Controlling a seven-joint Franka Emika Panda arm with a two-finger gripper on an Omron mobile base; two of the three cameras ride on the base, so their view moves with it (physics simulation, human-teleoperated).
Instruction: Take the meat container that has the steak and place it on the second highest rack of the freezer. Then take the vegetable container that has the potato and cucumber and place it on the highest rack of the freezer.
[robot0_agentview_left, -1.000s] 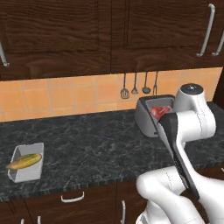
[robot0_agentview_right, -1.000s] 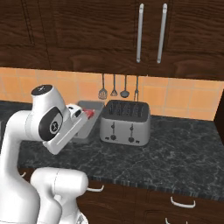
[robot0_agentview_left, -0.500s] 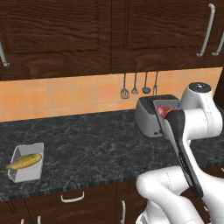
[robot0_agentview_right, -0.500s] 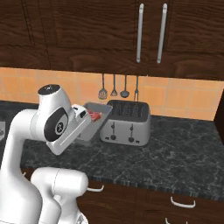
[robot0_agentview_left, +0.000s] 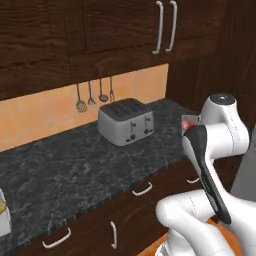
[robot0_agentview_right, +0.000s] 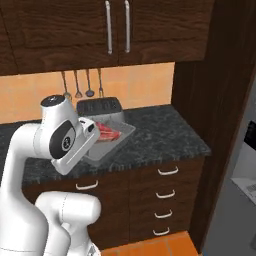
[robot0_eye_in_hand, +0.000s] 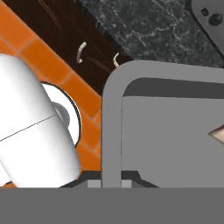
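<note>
Right base view: tool (robot0_agentview_right: 91, 131) grips the meat container (robot0_agentview_right: 111, 140).

Greys, browns and orange in the kitchen

The meat container (robot0_agentview_right: 111, 142) is plain grey, its steak (robot0_agentview_right: 106, 131) red streaked with white; the counter (robot0_agentview_right: 165, 135) is black speckled stone, the toaster (robot0_agentview_left: 125, 121) silver-grey (dark slots), the cabinets (robot0_agentview_left: 125, 25) dark wood-grain, the backsplash (robot0_agentview_left: 45, 116) orange.

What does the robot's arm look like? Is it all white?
Mostly. The arm is made of smooth, rounded white tubes with thin seam lines at the joints. One joint has a round dark disc on its side. A dark band runs down another part.
</note>
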